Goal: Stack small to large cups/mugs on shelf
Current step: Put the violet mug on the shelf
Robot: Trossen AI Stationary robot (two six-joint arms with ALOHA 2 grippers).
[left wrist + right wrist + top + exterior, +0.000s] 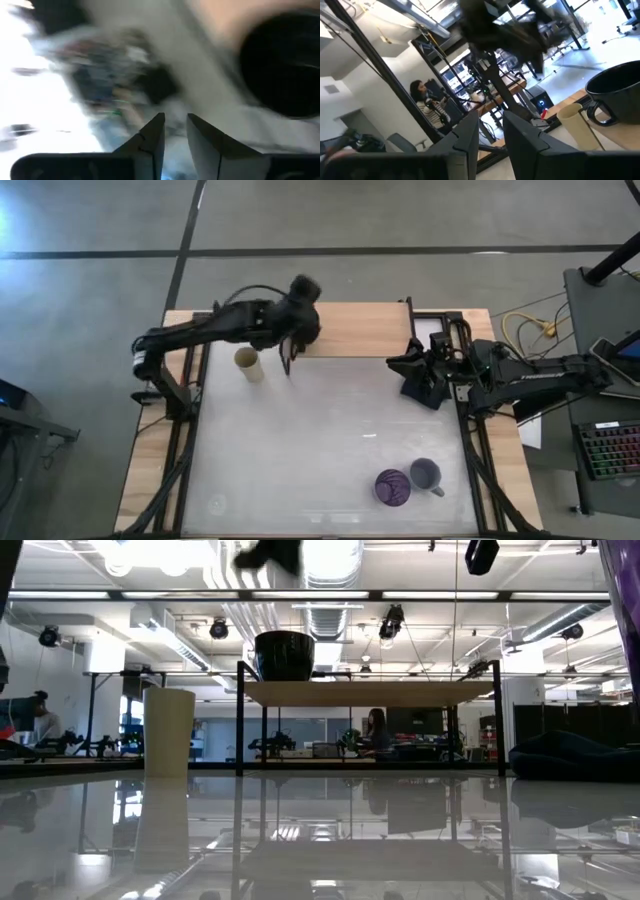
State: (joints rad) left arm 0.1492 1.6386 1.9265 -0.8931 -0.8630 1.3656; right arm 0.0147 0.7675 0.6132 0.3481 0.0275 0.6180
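Note:
The black handled mug [284, 655] stands upright on the left end of the shelf's wooden board [370, 693]; it also shows in the left wrist view [280, 65] and the right wrist view [615, 92]. My left gripper [175, 127] hangs above the mug, blurred, fingers slightly open and empty; it shows in the high view [303, 290] and the low view [270, 552]. The cream cup [248, 364] stands on the table left of the shelf [350, 330]. The purple tumbler [392, 487] and the lavender mug [427, 475] stand near the front right. My right gripper [408, 365] waits at the right, slightly open.
A dark navy cloth lump [425, 388] lies under my right arm by the shelf's right end. The shelf's black legs [240, 720] stand on the table. Bare white tabletop [320, 440] lies between the shelf and the front cups. A person sits far behind the table.

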